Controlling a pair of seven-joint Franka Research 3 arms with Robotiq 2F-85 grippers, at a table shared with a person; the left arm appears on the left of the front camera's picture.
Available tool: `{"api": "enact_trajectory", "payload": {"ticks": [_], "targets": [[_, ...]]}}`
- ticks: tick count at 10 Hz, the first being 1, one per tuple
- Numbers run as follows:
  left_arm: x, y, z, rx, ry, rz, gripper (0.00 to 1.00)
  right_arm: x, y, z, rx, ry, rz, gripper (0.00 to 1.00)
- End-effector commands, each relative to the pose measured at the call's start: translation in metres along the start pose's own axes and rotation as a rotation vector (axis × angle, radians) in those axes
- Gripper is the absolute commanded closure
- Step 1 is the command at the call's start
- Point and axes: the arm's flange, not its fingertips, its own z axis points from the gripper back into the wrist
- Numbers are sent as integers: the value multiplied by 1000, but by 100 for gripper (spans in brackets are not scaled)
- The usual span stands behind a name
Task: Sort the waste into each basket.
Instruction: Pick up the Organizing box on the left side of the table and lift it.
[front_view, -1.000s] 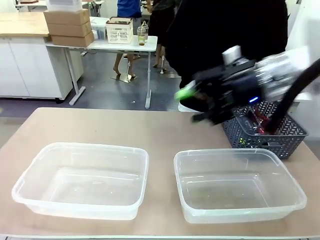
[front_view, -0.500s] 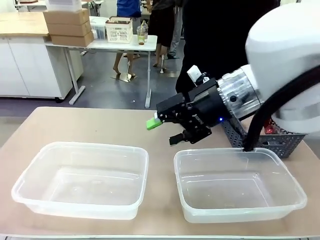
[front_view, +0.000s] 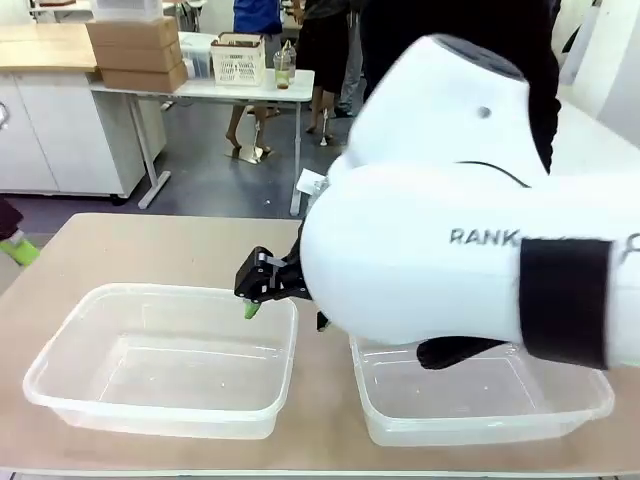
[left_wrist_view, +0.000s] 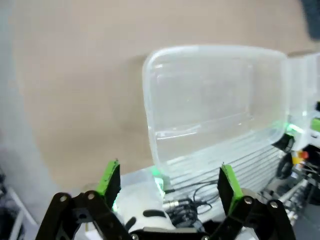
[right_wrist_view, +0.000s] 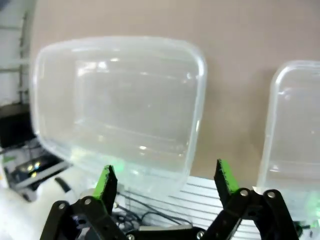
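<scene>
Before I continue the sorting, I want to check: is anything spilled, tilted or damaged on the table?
Nothing stands out. Both clear tubs, the left tub and the right tub, sit flat on the table, empty and undamaged. The right end effector hangs open over the right end of the left tub, holding nothing. No spill shows.

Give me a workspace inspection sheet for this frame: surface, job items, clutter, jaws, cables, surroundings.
Surface: tan table, bare around the tubs.
Job's things: left tub and right tub side by side, both look empty; no cans or bottles seen.
Clutter: nothing seen; right arm blocks the far right.
Grippers: right gripper over the left tub's far right corner, jaws open, empty; left gripper jaws open, empty.
Cables: loose cables below the table's near edge.
Surroundings: cardboard boxes, white crate, people standing beyond.
</scene>
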Motion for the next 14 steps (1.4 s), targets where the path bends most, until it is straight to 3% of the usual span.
{"api": "enact_trajectory", "payload": {"ticks": [1, 2, 3, 4, 5, 6, 7, 8, 11, 14], "targets": [[-60, 21, -138, -40, 136, 64, 0, 18, 6, -23, -76, 5, -53, 0], [-56, 26, -162, -43, 128, 10, 0, 19, -1, -28, -67, -4, -81, 0], [-39, 27, -151, -59, 212, 6, 0, 6, -1, -12, -45, 5, -20, 0], [18, 27, -48, -31, 137, 50, 0, 6, -1, -12, -45, 5, -20, 0], [18, 27, -48, -31, 137, 50, 0, 15, -8, -25, -71, 19, -36, 0], [30, 39, -79, -40, 208, 47, 0, 17, 0, -35, -220, 58, -97, 0], [27, 22, -106, 3, 255, -29, 0, 20, 12, -57, -277, 140, -94, 0], [28, 16, -126, 70, 177, 9, 0, 26, 13, -71, -308, 165, -151, 0], [21, 14, -153, 131, 108, 17, 0, 33, 14, -96, -326, 173, -229, 0], [16, 26, -159, 221, 67, 96, 85, 33, 17, -100, -302, 186, -228, 86]]}}
